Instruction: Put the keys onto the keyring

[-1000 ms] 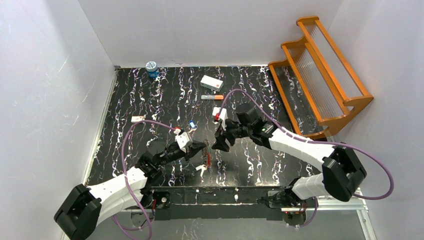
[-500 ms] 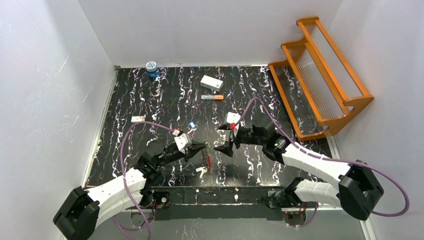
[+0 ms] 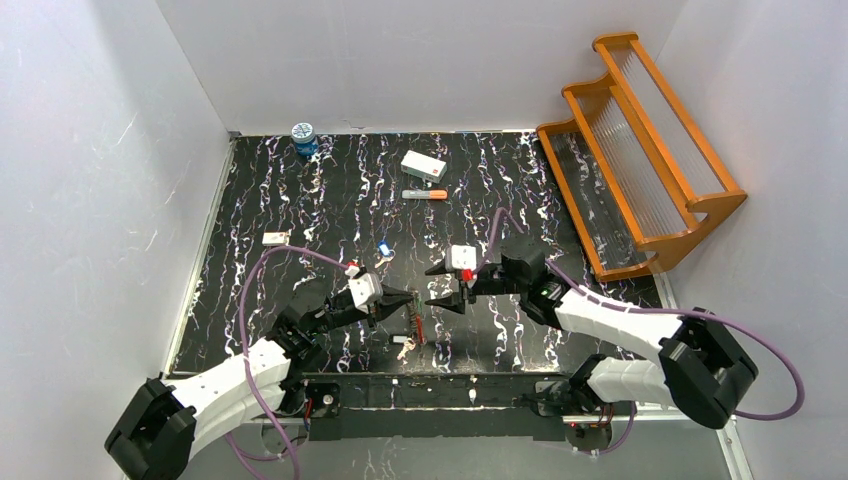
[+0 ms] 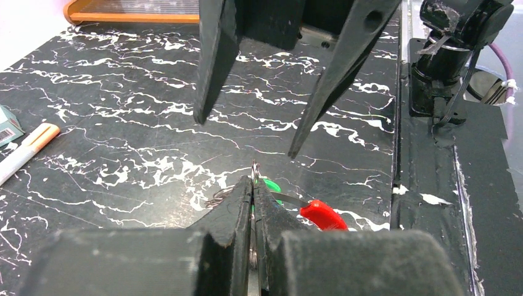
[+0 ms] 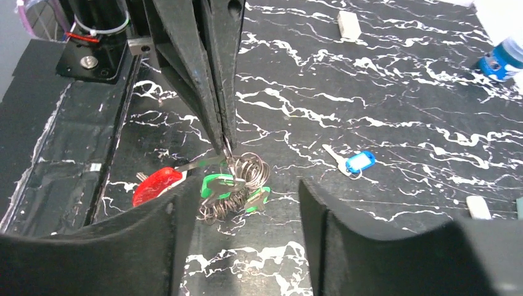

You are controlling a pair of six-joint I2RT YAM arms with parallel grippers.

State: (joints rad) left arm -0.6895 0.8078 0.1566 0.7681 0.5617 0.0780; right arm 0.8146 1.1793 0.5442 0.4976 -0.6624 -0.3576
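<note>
My left gripper (image 3: 405,302) is shut on the keyring (image 3: 416,322), a bundle of thin silver wire loops with a red piece. In the left wrist view the ring (image 4: 255,168) sticks out between the closed fingertips, with the green piece (image 4: 270,185) and the red piece (image 4: 321,214) behind them. In the right wrist view the ring (image 5: 247,169) hangs from those tips with green key heads (image 5: 216,185) on it. My right gripper (image 3: 433,285) is open wide, its jaws either side of the ring (image 5: 245,185). The blue-headed key (image 3: 384,249) lies loose on the table (image 5: 354,162).
An orange rack (image 3: 640,150) stands at the right. A white box (image 3: 423,165), an orange-tipped marker (image 3: 425,194) and a blue-capped bottle (image 3: 303,137) sit at the back. A small white block (image 3: 275,238) lies at the left. The table's near edge (image 4: 432,197) is close.
My right gripper has closed slightly and risen a little. My left gripper has shifted slightly toward the near edge, still holding the ring.
</note>
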